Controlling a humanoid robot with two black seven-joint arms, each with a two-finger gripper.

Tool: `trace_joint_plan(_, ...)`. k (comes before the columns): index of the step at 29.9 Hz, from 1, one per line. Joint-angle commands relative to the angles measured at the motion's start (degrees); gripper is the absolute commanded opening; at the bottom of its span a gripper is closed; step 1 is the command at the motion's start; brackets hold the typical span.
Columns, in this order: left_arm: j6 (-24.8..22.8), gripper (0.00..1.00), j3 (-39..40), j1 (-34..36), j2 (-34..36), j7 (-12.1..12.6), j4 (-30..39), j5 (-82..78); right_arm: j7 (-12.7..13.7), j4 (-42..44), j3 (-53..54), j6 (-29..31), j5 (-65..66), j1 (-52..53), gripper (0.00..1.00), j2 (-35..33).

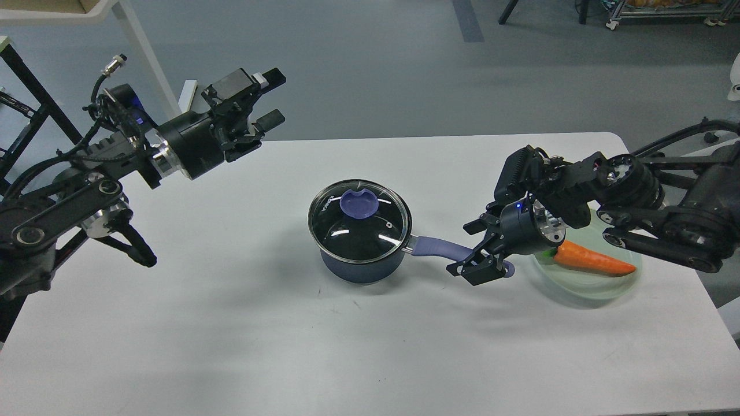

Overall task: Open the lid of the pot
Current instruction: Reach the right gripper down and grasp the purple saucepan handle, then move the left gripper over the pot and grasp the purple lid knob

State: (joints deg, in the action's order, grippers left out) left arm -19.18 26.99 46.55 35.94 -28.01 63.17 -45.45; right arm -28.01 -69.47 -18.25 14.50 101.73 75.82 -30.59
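Observation:
The dark navy pot [359, 267] stands at the table's middle with the glass lid [370, 234] seated on it. The lid's periwinkle knob [358, 203] faces up. The pot's purple handle [440, 248] points right. My right gripper [469, 248] is open, with one finger on each side of the handle's outer end. It hides the handle's end hole, and I cannot tell whether it touches the handle. My left gripper [270, 99] is open and empty, high over the table's far left, up and left of the lid.
A pale green plate [584, 289] with an orange toy carrot [595, 261] sits right of the handle, partly behind my right wrist. The white table [231, 323] has its far edge behind the pot. A white frame leg [144, 55] stands at the far left.

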Motion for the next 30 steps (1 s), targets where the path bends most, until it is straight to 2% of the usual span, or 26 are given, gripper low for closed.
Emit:
trace_joint_plan(1, 0.20, 0.99, 0.00, -0.06, -0.17, 0.01, 1.16, -0.96, 0.01, 0.13, -0.82, 0.00, -0.04, 0.03, 0.79, 0.88)
trace_joint_plan(4, 0.20, 0.99, -0.09, -0.06, -0.52, 0.01, 1.61, -0.96, 0.01, 0.13, -0.99, 0.00, -0.04, 0.12, 0.66, 0.89)
trace_joint_plan(7, 0.20, 0.99, -0.09, -0.06, -0.79, 0.01, 1.61, -1.04, 0.01, 0.13, -1.34, 0.00, 0.04, 0.12, 0.64, 0.89)
trace_joint_plan(13, 0.20, 0.99, -0.09, -0.06, -0.88, 0.01, 1.61, -1.05, 0.01, 0.13, -1.70, 0.00, 0.04, 0.56, 0.55, 0.80)
trace_joint_plan(18, 0.29, 0.99, -0.09, 0.03, -0.96, 0.01, 1.61, -2.53, 0.01, 0.13, -1.87, 0.00, 0.13, 0.83, 0.40, 0.53)
trace_joint_plan(24, 1.51, 0.99, 0.00, 1.52, -2.10, 0.01, 1.61, -11.84, 0.01, 0.13, -1.96, 0.00, 0.13, 0.83, 0.30, 0.36)
trace_joint_plan(30, 3.62, 0.99, -0.44, 4.95, -2.54, 0.01, 2.57, -35.10, 0.01, 0.13, -1.96, 0.00, 0.05, 0.91, 0.29, 0.36)
